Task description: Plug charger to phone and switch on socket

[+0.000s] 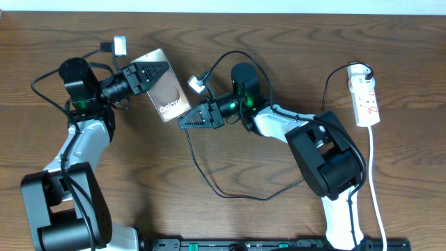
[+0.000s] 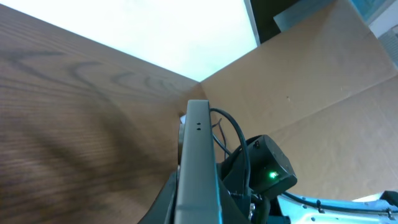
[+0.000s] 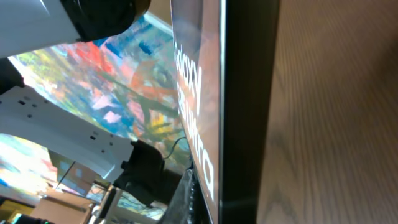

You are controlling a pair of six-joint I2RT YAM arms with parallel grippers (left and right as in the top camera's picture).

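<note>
The phone (image 1: 167, 94), brown-bronze with white lettering, is held tilted above the table by my left gripper (image 1: 150, 72), which is shut on its upper end. The left wrist view shows the phone's thin grey edge (image 2: 198, 155) between the fingers (image 2: 198, 196). My right gripper (image 1: 185, 122) is at the phone's lower end, its fingers closed to a tip where the charger cable (image 1: 230, 196) begins. The connector tip is hidden. The right wrist view shows the phone's face (image 3: 199, 106) very close, with one finger (image 3: 202, 196) beside it. The socket (image 1: 366, 97) lies at the far right.
The black charger cable loops across the table's middle front and runs up to the plug (image 1: 359, 70) at the strip's top end. The strip's white cord (image 1: 375, 181) runs to the front edge. The right arm's base (image 1: 327, 160) stands between them.
</note>
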